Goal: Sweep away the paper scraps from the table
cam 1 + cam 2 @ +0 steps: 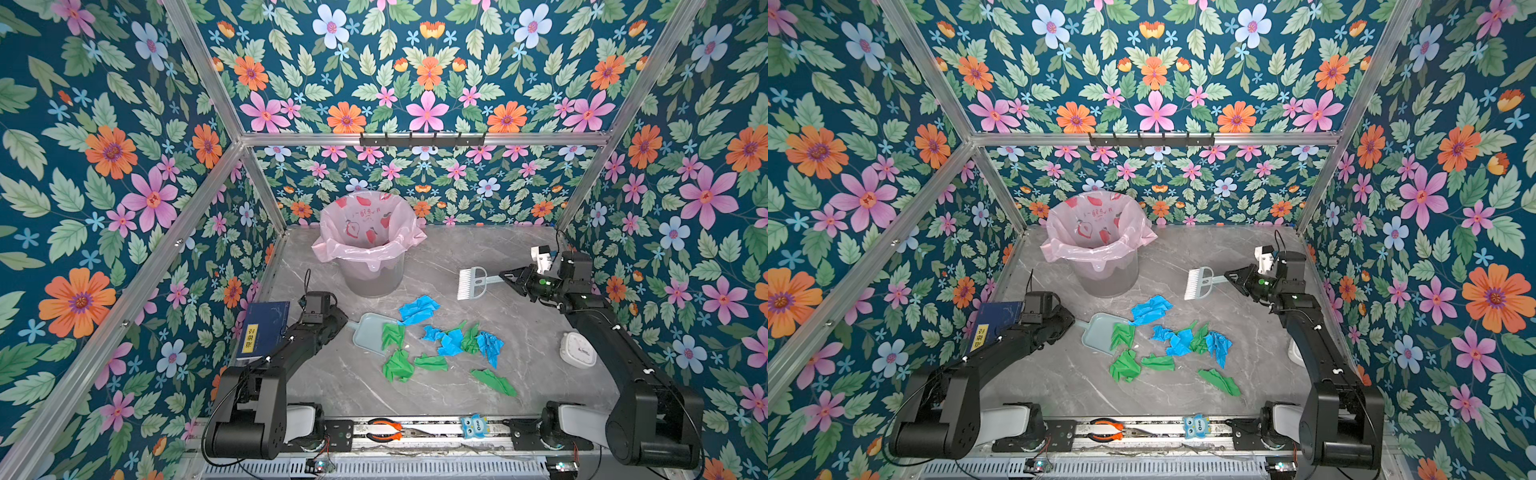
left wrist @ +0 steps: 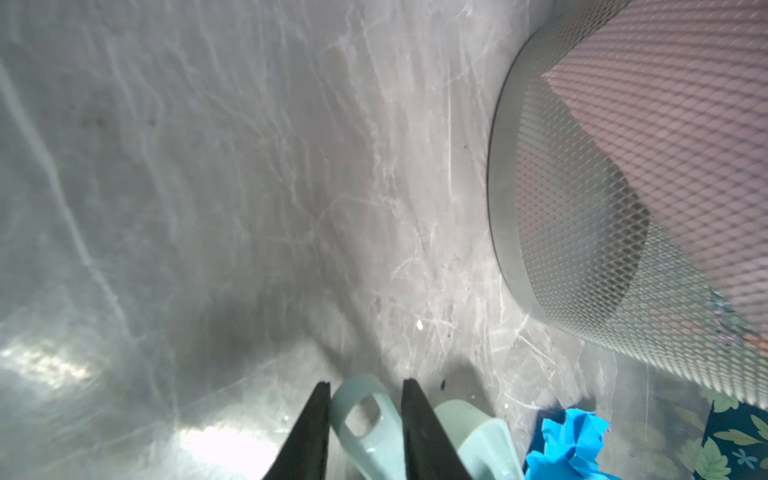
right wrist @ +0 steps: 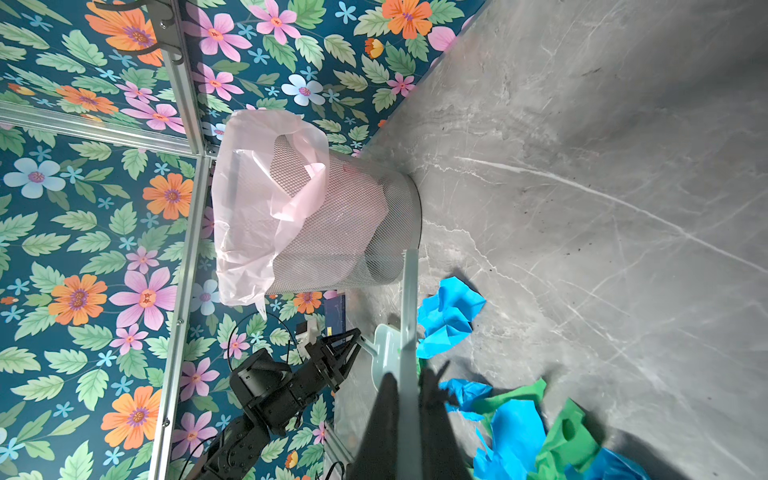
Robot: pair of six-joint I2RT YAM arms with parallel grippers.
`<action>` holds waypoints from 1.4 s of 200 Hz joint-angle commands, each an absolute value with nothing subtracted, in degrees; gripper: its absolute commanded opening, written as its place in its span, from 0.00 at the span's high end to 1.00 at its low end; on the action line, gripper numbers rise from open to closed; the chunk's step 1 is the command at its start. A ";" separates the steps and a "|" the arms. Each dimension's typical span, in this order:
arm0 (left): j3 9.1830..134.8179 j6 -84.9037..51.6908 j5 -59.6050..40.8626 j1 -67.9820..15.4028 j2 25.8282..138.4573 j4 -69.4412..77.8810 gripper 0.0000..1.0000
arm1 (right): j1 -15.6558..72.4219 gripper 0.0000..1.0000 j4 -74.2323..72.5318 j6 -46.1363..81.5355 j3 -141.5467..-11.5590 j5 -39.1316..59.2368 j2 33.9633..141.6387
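**While both grippers clamp tools, scraps lie mid-table**

Left gripper [image 2: 365, 388]: narrow gap, black fingers [image 2: 318, 419] pressed against either side of the dustpan [image 1: 368, 332] handle. The pan lies flat on the table [image 1: 457, 249], its mouth facing the scrap pile.

Right gripper [image 1: 505, 276]: pinched tight on the handle of the brush [image 1: 471, 282]. The bristles are on the side toward the bin [image 1: 372, 274], and the brush is well apart from the scraps. Cannot tell whether the bristles touch the table.

Paper scraps [image 1: 451, 343]: spread over the middle of the table, between the two arms.

Counts:
- Blue scraps [image 1: 417, 309]: about four. One touches the pan's far corner.
- Green scraps [image 1: 399, 365]: about five. One overlaps the pan's lip, and one lies alone nearest the front rail.
- The middle cluster overlaps, so both counts are rough.
- One dustpan, one brush.
- One wire bin with a pink bag, standing upright at the back.
- One dark blue book [image 1: 266, 328] at the left wall.
- One white clock [image 1: 577, 351] by the right arm.
- One pair of pliers [image 1: 384, 430] and one owl toy [image 1: 473, 426] on the front rail.
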State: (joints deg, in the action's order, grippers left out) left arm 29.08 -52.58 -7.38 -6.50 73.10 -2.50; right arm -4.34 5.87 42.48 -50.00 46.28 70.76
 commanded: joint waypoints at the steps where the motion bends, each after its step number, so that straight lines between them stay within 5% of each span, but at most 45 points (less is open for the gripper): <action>1: 27.18 -53.84 -7.40 -6.59 70.66 -3.23 0.69 | -4.31 1.00 4.45 42.28 -50.45 46.32 70.84; 94: 23.36 -55.47 -6.65 -8.37 59.04 -12.80 0.73 | -4.31 1.00 4.21 42.48 -49.92 46.54 70.69; 118: 23.17 -56.13 -5.51 -8.36 59.31 -12.00 0.83 | -4.31 1.00 4.15 42.28 -49.74 46.48 70.49; 155: 23.72 -57.57 -5.36 -8.44 62.11 -9.37 0.57 | -4.31 1.00 3.95 42.65 -49.60 46.48 70.58; 280: 32.52 -50.42 2.94 -12.95 53.49 -33.71 0.36 | -4.31 1.00 5.98 41.75 -51.24 47.53 69.61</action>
